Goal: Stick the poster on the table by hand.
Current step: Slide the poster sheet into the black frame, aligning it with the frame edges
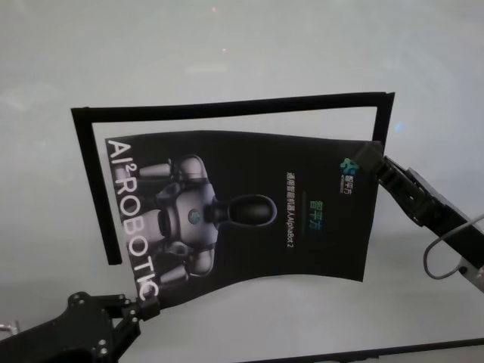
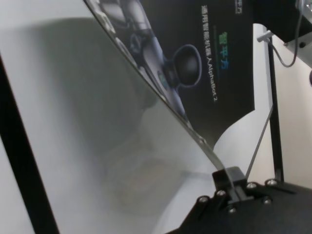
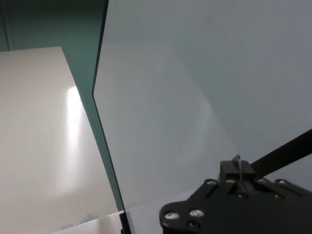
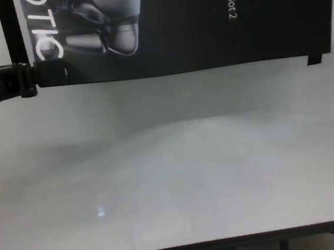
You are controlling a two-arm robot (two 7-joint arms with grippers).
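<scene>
both claws [image 1: 144,308] [image 1: 372,156] on poster [image 1: 249,212] corners

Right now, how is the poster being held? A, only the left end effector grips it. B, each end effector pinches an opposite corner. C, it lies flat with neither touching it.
B: the left end effector pinches the poster's near corner and the right end effector its far opposite corner.

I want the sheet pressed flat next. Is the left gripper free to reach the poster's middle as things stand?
Probably not. The left gripper is shut on the poster, pinching its near corner, and the right gripper pinches the opposite corner, holding it above the table. It would have to let go first.
</scene>
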